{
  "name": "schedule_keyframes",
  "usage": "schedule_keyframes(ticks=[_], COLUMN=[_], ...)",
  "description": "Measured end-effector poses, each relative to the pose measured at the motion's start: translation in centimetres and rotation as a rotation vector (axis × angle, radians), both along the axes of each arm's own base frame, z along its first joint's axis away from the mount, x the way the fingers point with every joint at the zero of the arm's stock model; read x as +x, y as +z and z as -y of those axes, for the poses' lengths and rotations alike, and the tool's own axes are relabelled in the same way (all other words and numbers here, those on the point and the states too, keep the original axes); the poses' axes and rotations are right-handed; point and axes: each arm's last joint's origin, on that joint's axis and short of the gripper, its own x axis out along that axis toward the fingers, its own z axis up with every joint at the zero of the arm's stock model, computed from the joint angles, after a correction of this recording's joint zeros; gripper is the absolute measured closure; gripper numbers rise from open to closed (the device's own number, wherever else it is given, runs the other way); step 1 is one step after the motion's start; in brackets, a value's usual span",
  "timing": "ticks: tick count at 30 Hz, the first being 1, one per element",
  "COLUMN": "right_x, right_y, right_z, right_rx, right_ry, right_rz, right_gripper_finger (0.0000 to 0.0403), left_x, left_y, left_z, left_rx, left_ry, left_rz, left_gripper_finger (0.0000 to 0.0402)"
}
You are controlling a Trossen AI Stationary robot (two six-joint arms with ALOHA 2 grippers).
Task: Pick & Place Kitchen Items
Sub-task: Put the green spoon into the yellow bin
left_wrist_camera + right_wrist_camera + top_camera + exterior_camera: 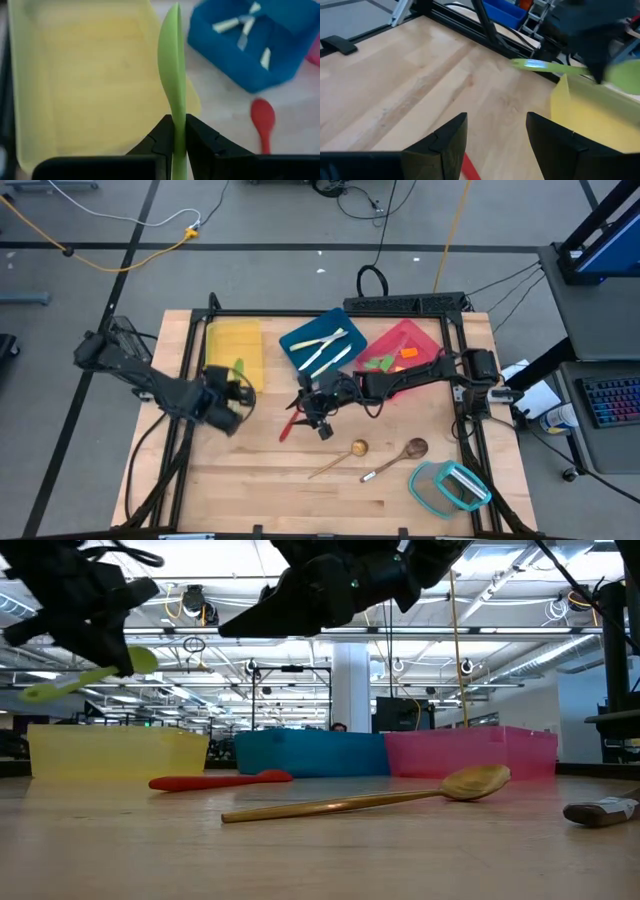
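Observation:
My left gripper (228, 392) is shut on a green spoon (173, 75) and holds it above the near right part of the flat yellow tray (233, 345). The spoon also shows in the low view (90, 676). My right gripper (495, 131) is open and empty above the table's middle (318, 408), over a red spoon (290, 425) that lies flat on the wood. Cream knives (325, 345) lie in the blue tray (296, 340). Small coloured pieces (385, 361) lie in the pink tray (420, 338). A gold metal spoon and a brown wooden spoon (345, 457) (398, 457) lie near the front. My left gripper pinches the green spoon's handle (178, 131) between its two fingers, just behind the bowl. The spoon stands edge-on between the fingers, and its bowl (171, 52) reaches forward past the fingertips. It is lifted clear over the yellow tray, slightly tilted.
A teal-rimmed clear container (450, 486) lies at the near right corner. A dark frame (330, 311) runs along the table's far side and both side edges. Bare wood (250, 480) spreads at the near left and middle.

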Motion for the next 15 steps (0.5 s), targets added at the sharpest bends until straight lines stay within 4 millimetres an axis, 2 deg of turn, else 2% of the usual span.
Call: schedule_keyframes(ticks=[4,10,15], right_x=[0.0,-0.1,0.0], right_y=[0.0,0.0,0.3], right_z=[-0.7,-1.5,-1.7], right_rx=[0.000,0.000,0.001], right_ry=[0.016,0.036,0.040], right_rz=[-0.001,0.006,0.034], right_gripper_finger=[0.0206,0.0206,0.0206], left_x=[-0.1,-0.6,0.4], left_y=[1.1,2.0,2.1], left_z=[-2.6,-6.4,-9.7], left_rx=[0.069,0.117,0.094], left_ry=[0.019,0.112,0.146], left_rz=[-0.019,-0.076,-0.089], left_gripper_finger=[0.0376,0.0376,0.0364])
